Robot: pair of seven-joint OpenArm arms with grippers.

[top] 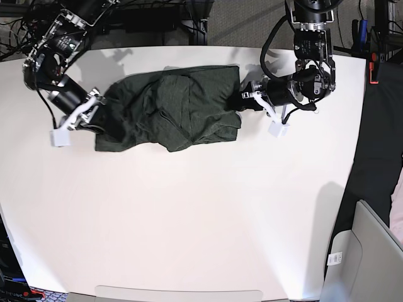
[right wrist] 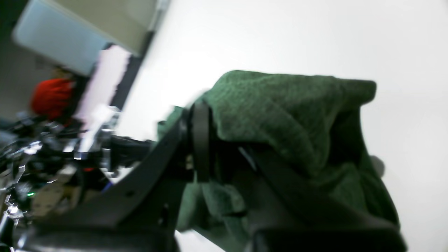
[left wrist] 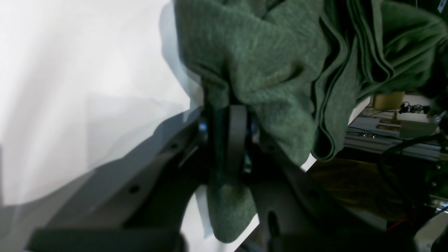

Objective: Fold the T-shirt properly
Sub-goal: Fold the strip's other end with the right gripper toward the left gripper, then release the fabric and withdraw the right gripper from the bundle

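T-shirt (top: 169,112) olive green, rumpled, partly folded, spread crosswise on white table (top: 189,220), upper half, toward 12 o'clock from table centre. Overlapping layers and creases through middle of cloth.

Left end effector (top: 244,100) at shirt's 3 o'clock edge, clamped on T-shirt; wrist view: knit fabric (left wrist: 266,59) bunched between dark fingers (left wrist: 238,133), hemmed folds hanging to one side.

Right end effector (top: 96,108) at shirt's 9 o'clock edge, closed on T-shirt; wrist view, blurred: green cloth (right wrist: 280,112) draped over and pinched between fingers (right wrist: 200,140).

Both arms reaching in from table's far side. Chair (top: 362,251) at 4 o'clock, off table.
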